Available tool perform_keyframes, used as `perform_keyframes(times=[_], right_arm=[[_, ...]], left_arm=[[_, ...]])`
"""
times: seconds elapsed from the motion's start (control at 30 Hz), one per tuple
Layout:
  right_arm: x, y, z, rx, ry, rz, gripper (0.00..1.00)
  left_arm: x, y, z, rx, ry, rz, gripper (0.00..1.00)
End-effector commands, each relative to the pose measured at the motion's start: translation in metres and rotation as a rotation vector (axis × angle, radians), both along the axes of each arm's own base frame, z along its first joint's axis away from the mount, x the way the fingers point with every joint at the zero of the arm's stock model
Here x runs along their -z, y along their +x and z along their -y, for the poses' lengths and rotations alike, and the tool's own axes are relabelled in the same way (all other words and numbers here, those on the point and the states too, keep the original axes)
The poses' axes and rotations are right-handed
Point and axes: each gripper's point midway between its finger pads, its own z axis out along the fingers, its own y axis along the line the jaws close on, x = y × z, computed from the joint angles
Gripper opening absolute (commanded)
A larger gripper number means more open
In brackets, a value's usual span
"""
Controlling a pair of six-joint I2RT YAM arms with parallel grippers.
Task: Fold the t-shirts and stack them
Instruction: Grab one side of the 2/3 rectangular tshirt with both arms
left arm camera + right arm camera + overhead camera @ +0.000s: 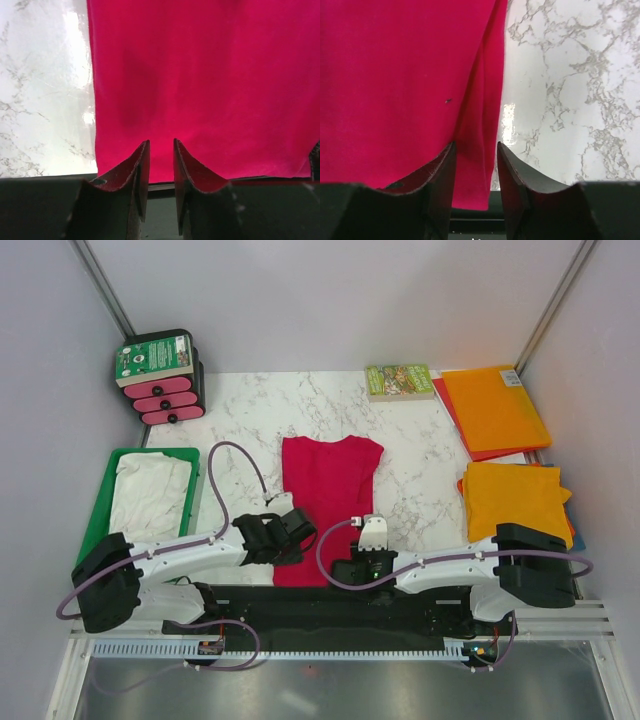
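Observation:
A crimson red t-shirt lies lengthwise on the marble table, its hem at the near edge. My left gripper hovers over the hem's left part. In the left wrist view its jaws stand apart with nothing between them, the red t-shirt spread out beyond the tips. My right gripper is at the hem's right corner. Its jaws are open, and the folded right edge of the red t-shirt runs down between the fingers with a gap to the right finger. A white t-shirt fills the tray. Orange t-shirts lie folded at the right.
A green tray sits at the left. A black and pink drawer unit with a green book on top stands at the back left. A small green book lies at the back. The black table edge runs just under both grippers.

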Motion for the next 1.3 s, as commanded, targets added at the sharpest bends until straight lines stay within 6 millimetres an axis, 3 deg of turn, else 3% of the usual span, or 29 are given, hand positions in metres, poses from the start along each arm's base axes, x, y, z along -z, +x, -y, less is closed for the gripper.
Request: perform_keyframes(times=[0.0,0.1,0.2,0.23,0.3,0.93,1.17,1.27], right_arm=[[0.002,0.000,-0.018,-0.017,0.033,-0.030,0.44],[0.004,-0.001,-0.014,-0.003,0.039,-0.044,0.37],[0.004,-0.002,-0.008,0.017,0.040,-0.049,0.18],[0.004,-0.002,-0.006,0.022,0.038,-0.050,0.06],[0.005,-0.002,-0.002,0.035,0.026,-0.053,0.00],[0.007,-0.008,0.029,0.139,0.023,-0.066,0.00],[0.001,-0.004,0.030,0.142,0.018,-0.036,0.01],[-0.024,0.004,0.016,0.101,0.078,0.062,0.31]], left_arm=[[0.003,-0.001,0.008,0.031,-0.027,-0.002,0.32],[0.005,-0.002,0.007,0.030,-0.022,-0.005,0.32],[0.007,-0.003,0.006,0.029,-0.018,-0.011,0.31],[0.008,-0.003,0.005,0.026,-0.015,-0.014,0.31],[0.012,-0.004,0.004,0.023,-0.005,-0.025,0.31],[0.048,-0.025,-0.017,-0.026,0.112,-0.160,0.28],[0.049,-0.023,-0.019,-0.033,0.114,-0.161,0.29],[0.041,-0.018,-0.015,-0.017,0.099,-0.130,0.31]])
